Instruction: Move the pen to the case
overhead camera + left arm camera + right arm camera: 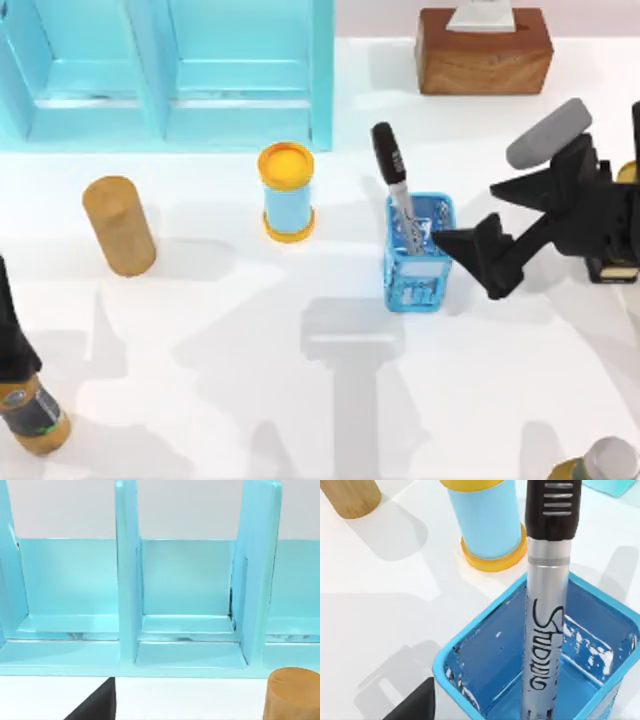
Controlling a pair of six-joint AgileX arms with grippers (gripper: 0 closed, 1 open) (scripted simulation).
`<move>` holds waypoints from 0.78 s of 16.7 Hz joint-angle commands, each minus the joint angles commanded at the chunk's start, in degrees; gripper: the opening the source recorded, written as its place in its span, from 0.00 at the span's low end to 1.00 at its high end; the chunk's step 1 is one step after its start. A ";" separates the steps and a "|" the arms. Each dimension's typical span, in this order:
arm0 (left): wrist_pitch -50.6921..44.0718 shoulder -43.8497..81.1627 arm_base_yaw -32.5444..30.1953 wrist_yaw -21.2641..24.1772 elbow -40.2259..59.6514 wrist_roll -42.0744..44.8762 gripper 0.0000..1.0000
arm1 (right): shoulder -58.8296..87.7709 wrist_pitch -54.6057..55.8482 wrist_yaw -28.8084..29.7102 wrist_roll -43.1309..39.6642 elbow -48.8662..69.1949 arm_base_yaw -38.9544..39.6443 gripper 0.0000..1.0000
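Note:
The pen (pixel 395 185) stands nearly upright in the blue case (pixel 415 290), right of the table's middle, with its black cap leaning toward the back. In the right wrist view the silver barrel of the pen (pixel 547 605) goes down inside the case (pixel 470 645). My right gripper (pixel 468 215) hangs open just right of the case, its fingers apart from the pen and holding nothing. One of its black fingertips (pixel 415 705) shows beside the case wall. My left gripper (pixel 8 300) is parked at the table's left edge, open, with a fingertip (pixel 95 705) in front of the shelf.
A turquoise shelf (pixel 170 70) fills the back left. A wooden cylinder (pixel 118 225) stands at the left, and a blue and yellow can (pixel 287 190) stands left of the case. A wooden tissue box (pixel 485 50) sits at the back right, a bottle (pixel 605 462) at the front right.

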 joint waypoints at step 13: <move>0.00 0.00 0.00 0.00 0.00 0.00 1.00 | 21.61 13.19 6.31 5.20 10.55 7.49 1.00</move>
